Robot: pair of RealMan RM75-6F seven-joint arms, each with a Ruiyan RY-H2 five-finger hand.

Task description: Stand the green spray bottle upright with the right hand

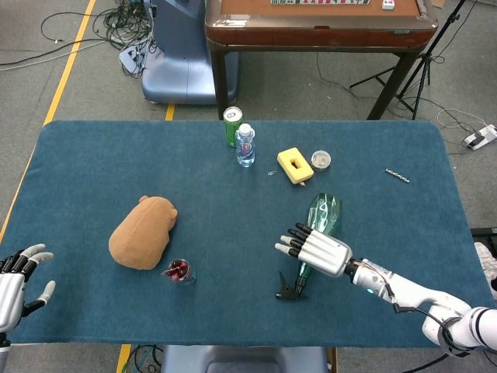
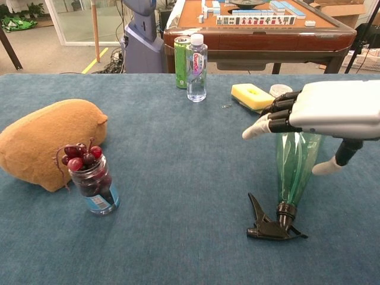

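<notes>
Spray bottle (image 1: pixel 318 233): green, see-through plastic, tapering to a narrow neck with a black trigger head (image 2: pixel 268 222). It lies on the table (image 1: pixel 93 163), in the near right part, neck and trigger toward the near edge, wide base toward the far edge. In the chest view the whole bottle lies on the cloth, the base partly hidden behind the hand.
Right hand (image 1: pixel 318 250): over the bottle's middle, palm down, fingers (image 2: pixel 270 122) straight and spread toward the left edge, thumb hanging down on the right side of the bottle. Fingers apart, nothing gripped; whether the palm touches the bottle cannot be told.
Left hand (image 1: pixel 17 278): at the near left corner, fingers apart, holding nothing.
Plush toy (image 1: pixel 142 231): brown, left of centre.
Jar (image 2: pixel 94 184): just beside the toy on its near side, red cherries on top.
Far edge, middle: green can (image 1: pixel 232 124) and clear water bottle (image 1: pixel 245 145) side by side.
Right of those: yellow sponge (image 1: pixel 295 165), then a small round lid (image 1: pixel 321 160).
</notes>
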